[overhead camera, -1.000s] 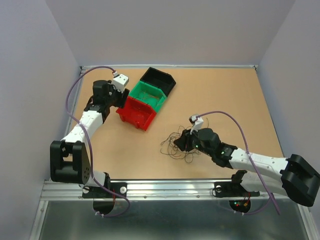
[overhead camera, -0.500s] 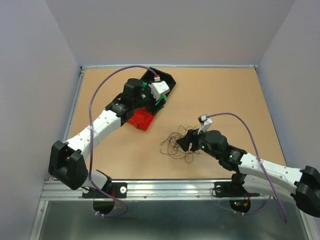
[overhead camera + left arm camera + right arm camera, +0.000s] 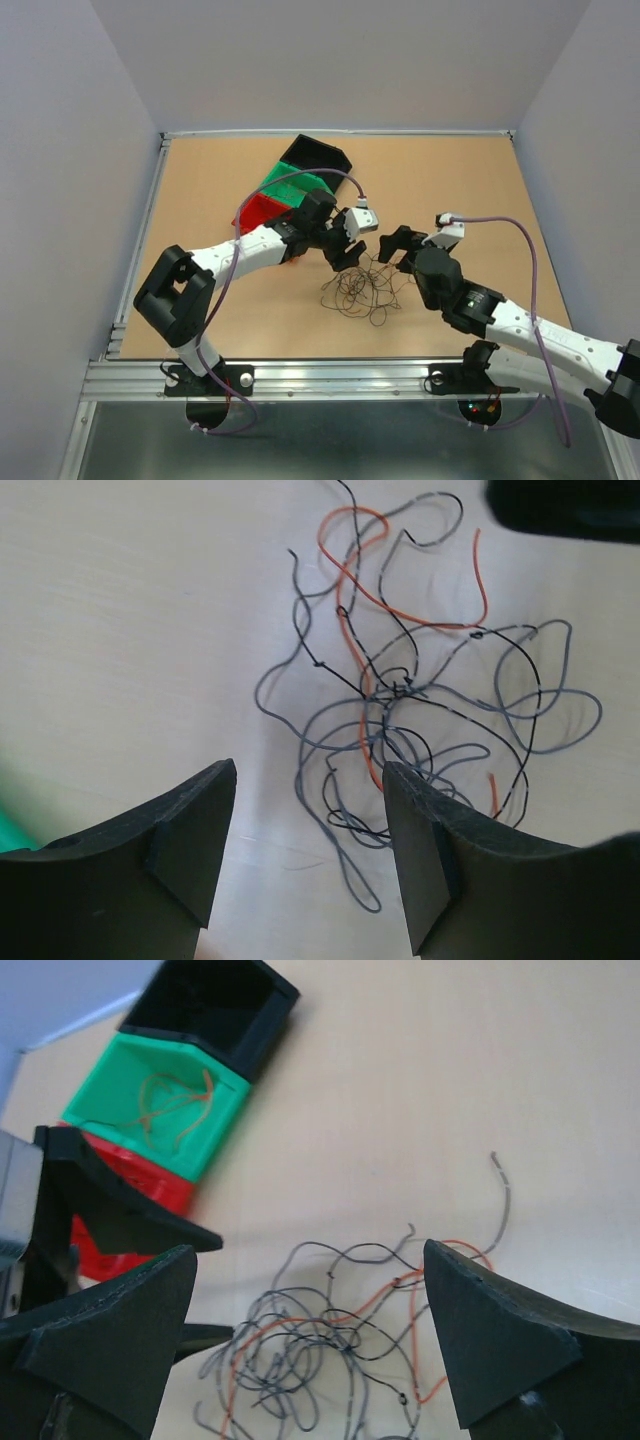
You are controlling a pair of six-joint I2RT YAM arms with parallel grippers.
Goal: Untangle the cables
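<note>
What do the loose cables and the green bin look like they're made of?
Cables: thin wire in coloured insulation, probably plastic-coated, with a matte look; they hold springy loops and kinks. Green bin: likely moulded plastic, smooth with a slight sheen, uniform in colour, with crisp edges.

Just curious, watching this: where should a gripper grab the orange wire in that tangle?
Probably take the orange wire by its loose end, which sticks out of the tangle clear of the other loops. Come straight down from above, since it lies flat on the table.
</note>
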